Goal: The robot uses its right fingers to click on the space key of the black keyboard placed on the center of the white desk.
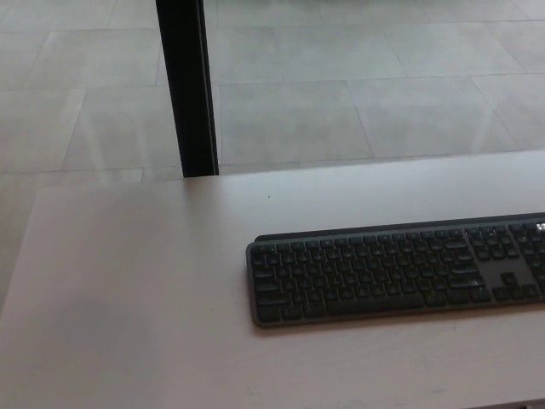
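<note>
A black keyboard (396, 270) lies flat on the white desk (136, 281), right of centre, its right end cut off by the picture's edge. Its long space key (373, 303) runs along the front row of keys. Neither of my hands nor any part of my arms shows in the head view.
A black vertical post (186, 85) stands just behind the desk's far edge, left of centre. Beyond the desk is a grey tiled floor (358, 77). The desk's left edge slants down the left side of the picture.
</note>
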